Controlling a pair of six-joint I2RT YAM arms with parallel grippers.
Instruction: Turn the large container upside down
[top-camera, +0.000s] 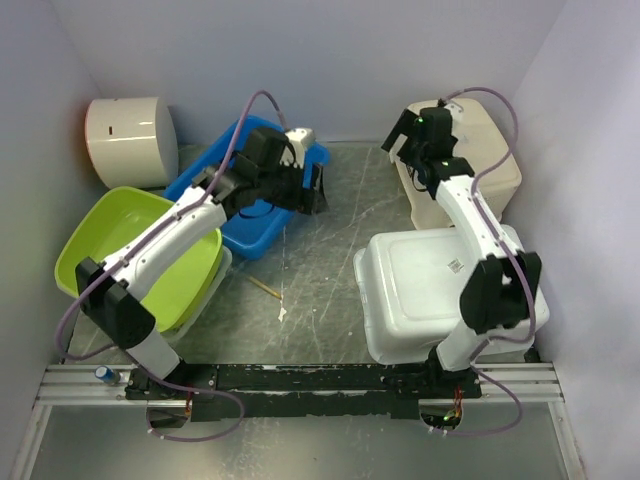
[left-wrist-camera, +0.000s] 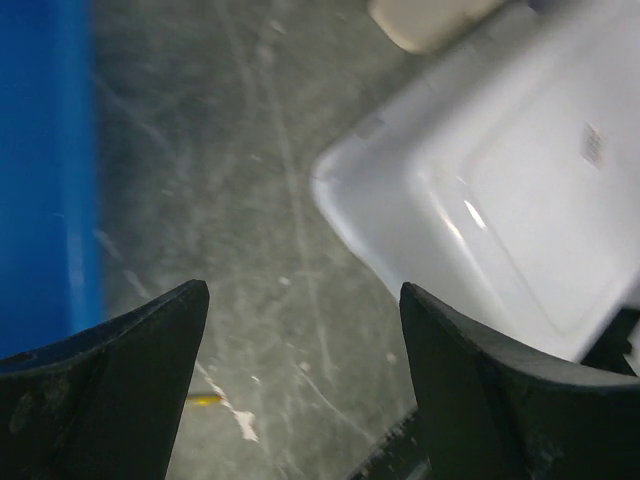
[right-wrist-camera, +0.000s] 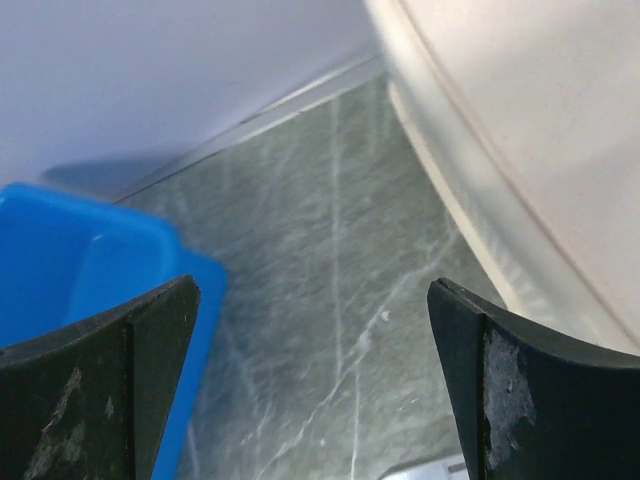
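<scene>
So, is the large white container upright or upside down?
Upside down. The large white container shows its closed base on top, with a small label sticker on it; no open inside is visible.

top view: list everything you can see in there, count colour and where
large container: 1, glossy white, front right, base up with a small label
blue tub: 1, blue, back centre-left, open side up
green tub: 1, lime green, left side, open side up
round bin: 1, white, back left corner
cream container: 1, cream, back right corner
thin stick: 1, yellowish, on the table near the middle
table: 1, grey with pale streaks
left arm: 1, white and black, reaching over the blue tub
right arm: 1, white and black, reaching over the large container
left fingers: 2, black, open, nothing between them
right fingers: 2, black, open, beside the cream container
</scene>
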